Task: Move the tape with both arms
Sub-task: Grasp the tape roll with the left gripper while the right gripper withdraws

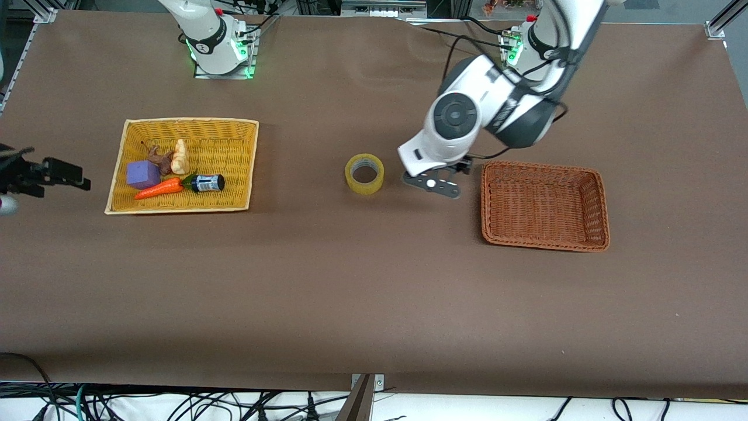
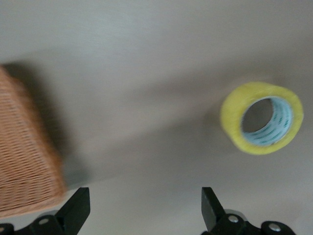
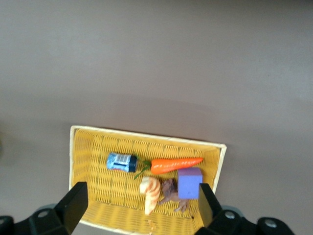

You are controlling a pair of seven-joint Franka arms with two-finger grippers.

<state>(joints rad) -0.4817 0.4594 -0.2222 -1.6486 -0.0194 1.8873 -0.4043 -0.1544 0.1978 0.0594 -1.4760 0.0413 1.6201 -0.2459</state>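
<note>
The tape (image 1: 364, 173), a yellowish ring with a grey core, lies flat on the brown table near the middle. It also shows in the left wrist view (image 2: 234, 120). My left gripper (image 1: 433, 182) hangs well above bare table between the tape and the orange-brown basket (image 1: 543, 204). In the left wrist view the left gripper (image 2: 145, 210) is open and empty, with the tape off to one side of its fingers. My right gripper (image 3: 142, 205) is open and empty, high over the yellow basket (image 3: 93, 196). Its black hand shows at the edge of the front view (image 1: 52, 172).
The yellow basket (image 1: 234, 131) at the right arm's end holds a purple cube (image 1: 143, 174), a carrot (image 1: 159, 188), a small dark bottle (image 1: 207, 183), a brown figure and a pale bread-like piece. The orange-brown basket (image 2: 24, 161) holds nothing.
</note>
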